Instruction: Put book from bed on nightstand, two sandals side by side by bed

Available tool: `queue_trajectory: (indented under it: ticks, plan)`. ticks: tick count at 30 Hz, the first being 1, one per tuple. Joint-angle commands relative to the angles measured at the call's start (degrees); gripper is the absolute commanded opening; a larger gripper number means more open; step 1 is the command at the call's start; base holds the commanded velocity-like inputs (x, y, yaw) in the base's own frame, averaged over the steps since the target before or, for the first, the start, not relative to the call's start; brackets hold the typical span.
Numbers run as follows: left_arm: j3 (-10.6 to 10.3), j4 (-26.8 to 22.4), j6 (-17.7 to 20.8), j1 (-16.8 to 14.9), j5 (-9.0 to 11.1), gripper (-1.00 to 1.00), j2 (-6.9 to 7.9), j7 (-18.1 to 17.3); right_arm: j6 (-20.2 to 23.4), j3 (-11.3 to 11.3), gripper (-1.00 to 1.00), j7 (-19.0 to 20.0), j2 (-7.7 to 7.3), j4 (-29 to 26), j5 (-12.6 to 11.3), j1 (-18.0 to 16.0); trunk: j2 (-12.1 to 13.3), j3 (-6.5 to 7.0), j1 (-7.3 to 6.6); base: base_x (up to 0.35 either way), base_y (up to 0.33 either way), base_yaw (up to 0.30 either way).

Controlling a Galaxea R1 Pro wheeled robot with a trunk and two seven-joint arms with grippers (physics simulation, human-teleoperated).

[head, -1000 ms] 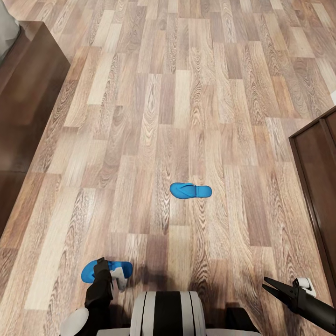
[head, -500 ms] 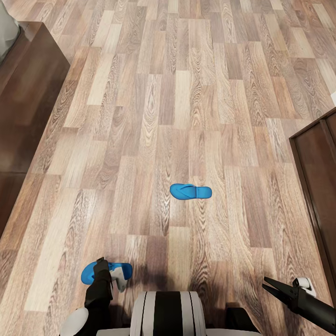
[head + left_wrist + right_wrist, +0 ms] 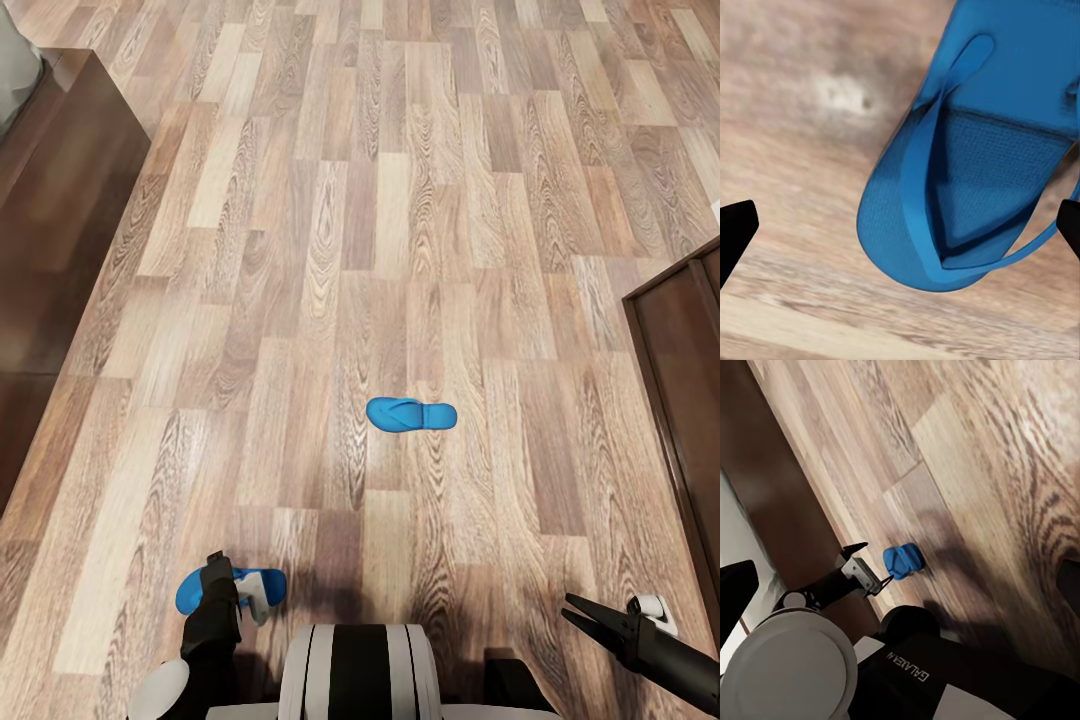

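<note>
Here, one blue sandal (image 3: 411, 415) lay flat on the wood plank floor (image 3: 400, 200) ahead of the robot, well apart from the second sandal (image 3: 195, 592), which lay on the floor directly beneath the left gripper (image 3: 217, 568). The left gripper's jaws were spread wide, one on either side of that sandal (image 3: 975, 165) without touching it. The right gripper (image 3: 577, 610) hung above the floor near a dark brown cabinet (image 3: 690, 400), its fingers spread wide and holding nothing.

Head view: high, steeply down over floor (image 3: 400, 200). Left wrist: close above near sandal (image 3: 975, 172), shared with head view (image 3: 190, 592).
</note>
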Motion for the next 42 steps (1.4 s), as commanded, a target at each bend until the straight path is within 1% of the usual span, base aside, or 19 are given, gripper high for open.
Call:
queue_trajectory:
  ticks: [1, 37, 42]
  plan:
    - [-0.1, -0.1, 0.1, 0.0, -0.5, 1.0, 0.0, -0.5, 0.4, 0.0, 1.0, 0.0, -0.01, 0.0, -0.2, 0.0, 0.0, -0.03, -0.01, 0.002, 0.002, 0.0]
    - [-0.1, -0.1, 0.1, 0.0, -0.5, 1.0, -0.19, -0.5, 0.4, 0.0, 1.0, 0.0, -0.01, 0.0, -0.2, 0.0, 0.0, -0.03, -0.01, 0.015, 0.007, 0.0]
    - [-0.1, -0.1, 0.1, 0.0, -0.5, 1.0, -0.2, -0.5, 0.4, 0.0, 1.0, 0.0, -0.01, 0.0, -0.2, 0.0, -0.1, -1.14, 0.12, 0.0, 0.0, 0.0]
